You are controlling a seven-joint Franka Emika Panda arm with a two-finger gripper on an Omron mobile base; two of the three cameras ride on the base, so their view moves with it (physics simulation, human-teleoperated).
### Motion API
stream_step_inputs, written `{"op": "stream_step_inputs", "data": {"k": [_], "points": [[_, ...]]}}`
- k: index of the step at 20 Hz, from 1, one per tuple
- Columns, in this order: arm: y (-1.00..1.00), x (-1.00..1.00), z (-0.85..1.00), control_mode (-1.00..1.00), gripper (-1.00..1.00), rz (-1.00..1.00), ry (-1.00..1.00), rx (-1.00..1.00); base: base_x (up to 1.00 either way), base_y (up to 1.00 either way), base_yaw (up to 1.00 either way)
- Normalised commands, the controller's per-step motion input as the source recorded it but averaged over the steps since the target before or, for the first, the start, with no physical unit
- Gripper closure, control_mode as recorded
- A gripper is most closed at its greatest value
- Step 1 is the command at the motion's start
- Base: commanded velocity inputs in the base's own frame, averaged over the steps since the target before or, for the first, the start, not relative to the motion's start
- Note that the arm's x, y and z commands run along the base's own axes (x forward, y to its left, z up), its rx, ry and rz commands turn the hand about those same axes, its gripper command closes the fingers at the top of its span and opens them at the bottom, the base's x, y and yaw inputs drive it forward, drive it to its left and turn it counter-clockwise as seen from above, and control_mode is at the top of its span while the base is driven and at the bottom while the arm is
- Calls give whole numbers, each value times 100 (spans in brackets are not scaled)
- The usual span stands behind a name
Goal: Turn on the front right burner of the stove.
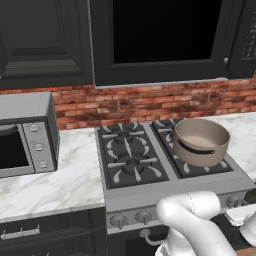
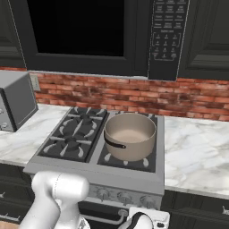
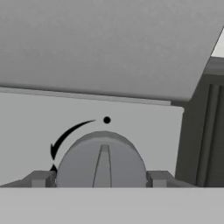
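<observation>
Closely framed knob between the finger tips

Left base view: the stove (image 1: 175, 192) is being shown between marble counters (image 1: 60, 180), with a beige pot (image 1: 201, 141) being carried on its right side. The front right burner (image 1: 202, 165) is being largely covered by that pot. A grey countertop oven (image 1: 27, 134) is being seen at far left. The white arm (image 1: 192, 220) is being bent low before the knob row.

Right base view: the pot (image 2: 129, 135) is being seen over the front right burner (image 2: 127, 160), near the stove's (image 2: 67, 172) front edge. Silver knobs (image 2: 123, 197) are being lined along the front panel.

Hand view: a round grey knob (image 3: 101, 161) is being flanked closely by the gripper (image 3: 101, 178), one grey finger tip (image 3: 40, 178) at each side. Whether the tips are being pressed against the knob cannot be told. A curved arrow marking (image 3: 65, 135) is being seen above left of the knob.
</observation>
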Motion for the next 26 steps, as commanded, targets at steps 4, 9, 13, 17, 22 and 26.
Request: {"op": "stream_step_inputs", "data": {"k": [4,9,13,17,22,26], "points": [[0,12,-7,-100,100,0,2,1,0,0,0],[-1,0,0,-100,100,0,2,0,0,0,0],[0,0,0,-100,100,0,0,0,0,0,0],[0,6,-3,-100,100,3,-8,-10,0,0,0],[0,7,-17,-100,100,1,-7,-37,0,0,0],[0,14,-21,-100,100,0,-1,-49,0,0,0]]}}
